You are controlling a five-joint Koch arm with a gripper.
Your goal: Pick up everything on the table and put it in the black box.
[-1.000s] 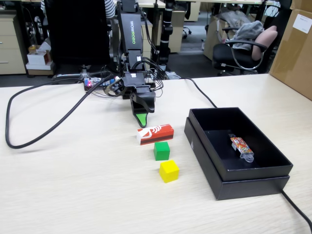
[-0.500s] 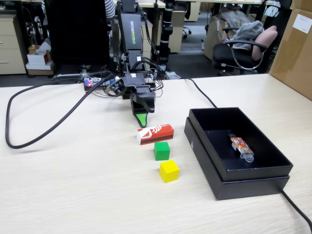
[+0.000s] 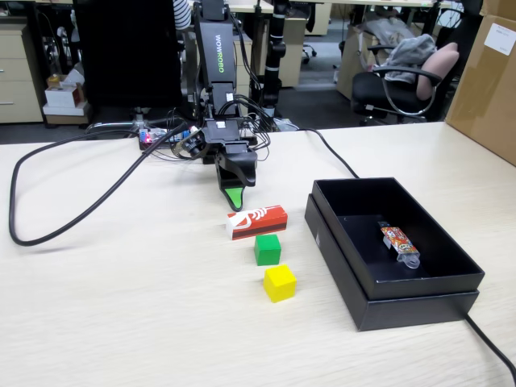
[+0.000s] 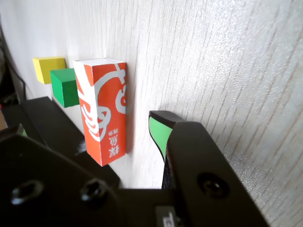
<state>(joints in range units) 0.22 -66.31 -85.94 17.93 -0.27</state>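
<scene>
Lying flat on the desk, the red-and-white packet sits just in front of the gripper, apart from it, long axis running left-right in the fixed view. Whether the gripper is clenched cannot be told.

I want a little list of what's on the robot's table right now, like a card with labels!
gripper: gripper hovers just behind the red-and-white packet, not holding anything; open or shut cannot be told
red-and-white packet: red-and-white packet on the table, outside the box
green cube: green cube in front of the packet
yellow cube: yellow cube nearest the camera
black box: black box at right, holds only a candy wrapper
</scene>
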